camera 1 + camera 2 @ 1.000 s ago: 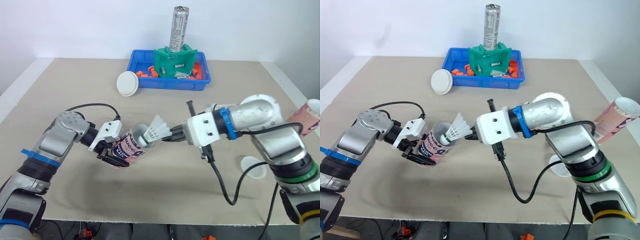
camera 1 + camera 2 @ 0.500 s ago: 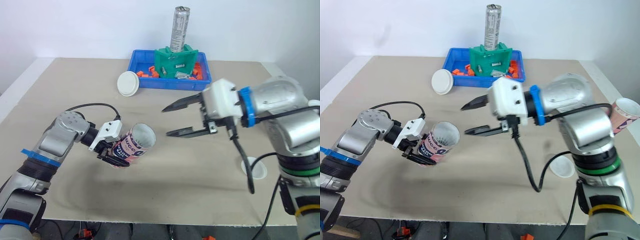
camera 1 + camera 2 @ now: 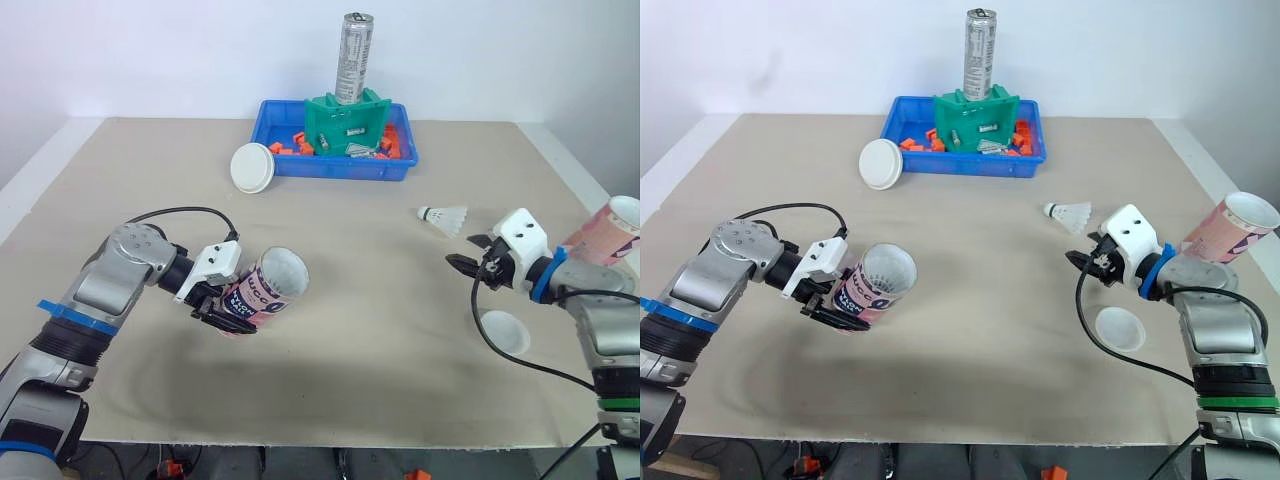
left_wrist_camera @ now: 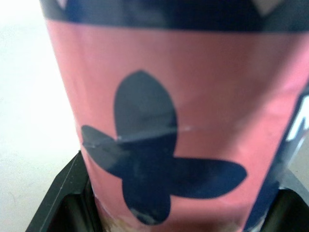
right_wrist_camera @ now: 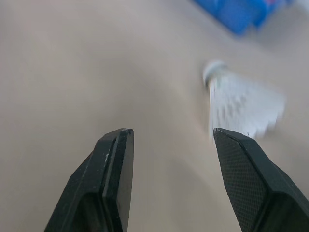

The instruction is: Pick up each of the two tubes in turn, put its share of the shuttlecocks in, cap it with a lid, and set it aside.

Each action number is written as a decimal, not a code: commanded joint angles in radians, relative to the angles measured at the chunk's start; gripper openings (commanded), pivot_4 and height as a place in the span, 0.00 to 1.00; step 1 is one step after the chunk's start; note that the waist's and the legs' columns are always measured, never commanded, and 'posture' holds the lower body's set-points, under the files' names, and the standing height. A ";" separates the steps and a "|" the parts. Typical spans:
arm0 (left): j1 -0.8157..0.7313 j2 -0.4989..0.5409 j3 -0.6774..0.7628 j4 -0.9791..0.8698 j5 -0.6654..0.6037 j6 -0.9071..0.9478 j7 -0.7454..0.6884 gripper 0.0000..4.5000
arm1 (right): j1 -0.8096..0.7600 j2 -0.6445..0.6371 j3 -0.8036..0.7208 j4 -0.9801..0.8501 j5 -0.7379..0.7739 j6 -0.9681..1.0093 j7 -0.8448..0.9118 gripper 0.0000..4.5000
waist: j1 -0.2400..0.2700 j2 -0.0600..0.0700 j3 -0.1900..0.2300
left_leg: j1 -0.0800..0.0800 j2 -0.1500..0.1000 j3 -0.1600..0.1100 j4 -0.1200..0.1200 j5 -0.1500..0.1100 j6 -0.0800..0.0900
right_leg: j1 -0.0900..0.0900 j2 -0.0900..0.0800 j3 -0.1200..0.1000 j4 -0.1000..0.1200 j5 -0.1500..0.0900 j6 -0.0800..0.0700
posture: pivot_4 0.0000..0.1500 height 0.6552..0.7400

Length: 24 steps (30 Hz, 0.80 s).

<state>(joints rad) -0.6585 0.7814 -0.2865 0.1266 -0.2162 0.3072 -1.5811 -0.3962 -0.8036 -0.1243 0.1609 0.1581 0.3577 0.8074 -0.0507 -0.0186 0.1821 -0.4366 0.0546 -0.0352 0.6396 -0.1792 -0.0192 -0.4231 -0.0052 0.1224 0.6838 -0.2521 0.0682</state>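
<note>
My left gripper [image 3: 232,312] is shut on a pink and navy tube [image 3: 265,288], held tilted just above the table with its open mouth toward the right. In the left wrist view the tube's printed wall [image 4: 183,121] sits between the fingers. A white shuttlecock [image 3: 443,216] lies on the table at the right. Just short of it hovers my right gripper [image 3: 468,250], open and holding nothing; the right wrist view has the shuttlecock [image 5: 239,108] ahead of one fingertip [image 5: 246,179]. A second pink tube [image 3: 607,232] stands at the table's right edge.
One white lid [image 3: 253,167] lies beside the blue bin [image 3: 300,165], another lid [image 3: 505,331] lies below my right gripper. The bin at the back holds small orange parts, a green holder [image 3: 348,125] and a tall can [image 3: 353,58].
My right gripper opened at the tube's mouth, letting go of its shuttlecock, then pulled back far to the right beside the loose shuttlecock. The left arm and tube stayed put.
</note>
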 commanded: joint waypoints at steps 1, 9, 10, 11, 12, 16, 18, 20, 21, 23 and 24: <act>-0.010 0.013 0.009 -0.008 0.000 -0.009 -0.011 0.70 | -0.073 0.014 0.002 0.104 -0.025 -0.067 -0.029 0.64 | -0.001 0.000 0.000 | 0.000 0.000 0.001 0.000 0.000 0.001 | 0.000 0.000 0.001 0.000 0.000 0.000 | 1.00 0.62; -0.007 0.013 0.012 -0.010 -0.001 -0.009 -0.009 0.70 | -0.271 0.057 0.049 0.380 -0.069 -0.158 -0.021 0.64 | -0.003 0.001 0.000 | 0.000 0.000 0.001 0.000 0.001 0.001 | 0.000 0.000 0.001 0.000 0.001 0.000 | 1.00 0.62; -0.006 0.014 0.012 -0.012 -0.002 -0.008 -0.008 0.70 | -0.284 0.060 0.054 0.402 -0.073 -0.168 -0.017 0.64 | -0.003 0.001 0.000 | 0.000 0.000 0.000 0.000 0.001 0.001 | 0.000 0.000 0.001 0.000 0.000 0.001 | 1.00 0.62; -0.003 0.015 0.013 -0.014 -0.003 -0.007 -0.008 0.70 | -0.299 0.065 0.062 0.428 -0.079 -0.179 -0.010 0.64 | -0.003 0.001 0.000 | 0.000 -0.001 0.000 -0.001 0.001 0.001 | 0.000 0.000 0.001 0.000 0.000 0.001 | 1.00 0.62; 0.001 0.016 0.014 -0.018 -0.004 -0.007 -0.006 0.70 | -0.314 0.071 0.070 0.454 -0.084 -0.191 -0.007 0.64 | -0.003 0.001 0.000 | 0.000 -0.001 0.000 -0.001 0.001 0.001 | 0.000 0.000 0.001 0.000 0.000 0.000 | 1.00 0.62; 0.009 0.020 0.019 -0.024 -0.007 -0.004 -0.003 0.70 | -0.387 0.103 0.094 0.576 -0.105 -0.234 -0.009 0.64 | -0.003 0.001 0.000 | 0.000 -0.001 0.000 -0.001 0.001 0.001 | 0.000 0.000 0.002 0.000 0.000 0.000 | 1.00 0.62; 0.009 0.021 0.019 -0.026 -0.008 -0.002 -0.001 0.70 | -0.427 0.118 0.101 0.641 -0.117 -0.258 -0.015 0.64 | -0.005 0.001 0.000 | 0.000 -0.001 0.000 -0.001 0.001 0.001 | 0.000 0.000 0.002 0.000 0.000 0.000 | 1.00 0.62; 0.009 0.022 0.019 -0.028 -0.008 -0.001 0.002 0.70 | -0.465 0.131 0.104 0.703 -0.125 -0.279 -0.025 0.64 | -0.007 0.001 0.001 | 0.000 -0.001 0.000 -0.001 0.001 0.001 | 0.000 0.000 0.002 0.000 0.001 0.001 | 1.00 0.62; 0.009 0.022 0.020 -0.030 -0.009 0.000 0.002 0.70 | -0.484 0.136 0.103 0.734 -0.128 -0.290 -0.034 0.64 | -0.010 0.001 0.001 | 0.000 -0.001 0.000 -0.001 0.001 0.001 | 0.000 0.000 0.002 0.000 0.001 0.001 | 1.00 0.62; 0.010 0.024 0.021 -0.033 -0.010 0.002 0.004 0.70 | -0.511 0.143 0.097 0.781 -0.127 -0.311 -0.039 0.52 | -0.012 0.001 0.001 | 0.000 -0.001 0.000 -0.001 0.001 0.001 | 0.000 0.000 0.002 0.000 0.001 0.001 | 1.00 0.62; 0.011 0.024 0.021 -0.035 -0.011 0.004 0.005 0.70 | -0.517 0.143 0.095 0.795 -0.126 -0.321 -0.037 0.45 | -0.013 0.001 0.001 | 0.000 -0.001 0.000 -0.001 0.001 0.001 | 0.000 0.000 0.002 0.000 0.001 0.001 | 1.00 0.62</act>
<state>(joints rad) -0.6509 0.7918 -0.2852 0.1109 -0.2196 0.3087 -1.5778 -0.8838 -0.6537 -0.0040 0.9414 0.0315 0.0665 0.7782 -0.0633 -0.0177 0.1826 -0.4367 0.0537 -0.0349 0.6387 -0.1783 -0.0179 -0.4228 -0.0053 0.1239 0.6837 -0.2516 0.0687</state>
